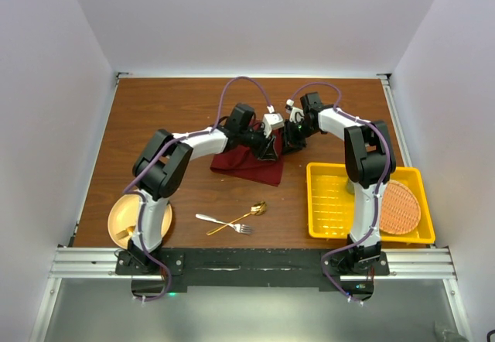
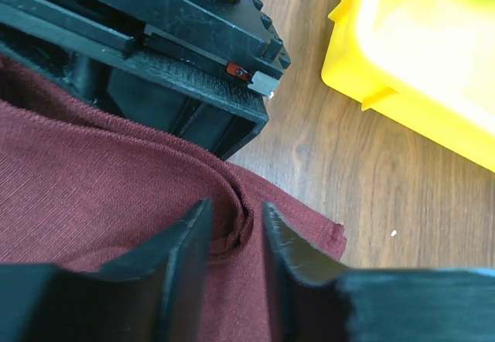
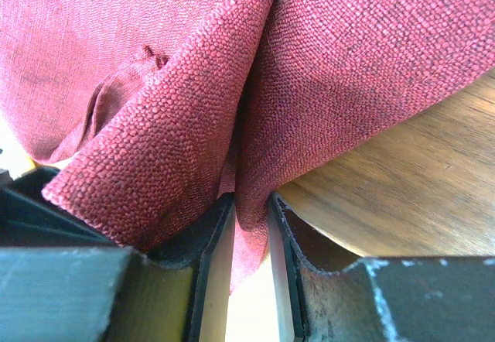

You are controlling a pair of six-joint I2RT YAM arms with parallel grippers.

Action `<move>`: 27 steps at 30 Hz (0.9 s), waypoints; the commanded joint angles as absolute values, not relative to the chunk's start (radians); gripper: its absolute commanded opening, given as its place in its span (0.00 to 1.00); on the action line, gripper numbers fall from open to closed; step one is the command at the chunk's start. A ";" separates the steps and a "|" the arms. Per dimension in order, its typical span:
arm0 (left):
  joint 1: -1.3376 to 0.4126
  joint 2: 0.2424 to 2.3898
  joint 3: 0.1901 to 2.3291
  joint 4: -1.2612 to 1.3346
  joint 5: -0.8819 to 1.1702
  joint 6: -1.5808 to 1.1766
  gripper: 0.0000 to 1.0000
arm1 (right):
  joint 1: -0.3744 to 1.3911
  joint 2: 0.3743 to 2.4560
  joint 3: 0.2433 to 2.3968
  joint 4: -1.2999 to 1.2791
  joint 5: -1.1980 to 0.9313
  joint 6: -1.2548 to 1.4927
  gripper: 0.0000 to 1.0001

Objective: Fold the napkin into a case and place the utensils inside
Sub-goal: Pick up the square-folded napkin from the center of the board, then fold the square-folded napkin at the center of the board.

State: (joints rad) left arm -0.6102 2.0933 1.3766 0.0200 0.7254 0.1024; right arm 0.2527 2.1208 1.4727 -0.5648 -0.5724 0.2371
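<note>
While right jaws tight on one napkin (image 1: 255, 170), left jaws narrow astride, grip unclear; one fork (image 1: 209, 219), one spoon (image 1: 258, 208).

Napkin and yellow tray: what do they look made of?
The napkin looks like woven cloth, perhaps linen or cotton: matte maroon, with a coarse visible weave and soft folds. The yellow tray appears to be moulded plastic: smooth, slightly glossy, with small moulded tabs on its rim.
</note>
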 commanded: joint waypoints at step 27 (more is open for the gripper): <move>0.158 2.114 1.870 -0.715 0.637 0.296 0.00 | 0.259 2.175 1.470 -0.589 -0.423 0.201 0.27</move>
State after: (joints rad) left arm 0.1066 2.0541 1.7630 -0.5694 0.6941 0.1848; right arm 0.2554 2.1216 1.4754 -0.5690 -0.5514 0.2359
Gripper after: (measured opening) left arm 0.021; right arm 0.269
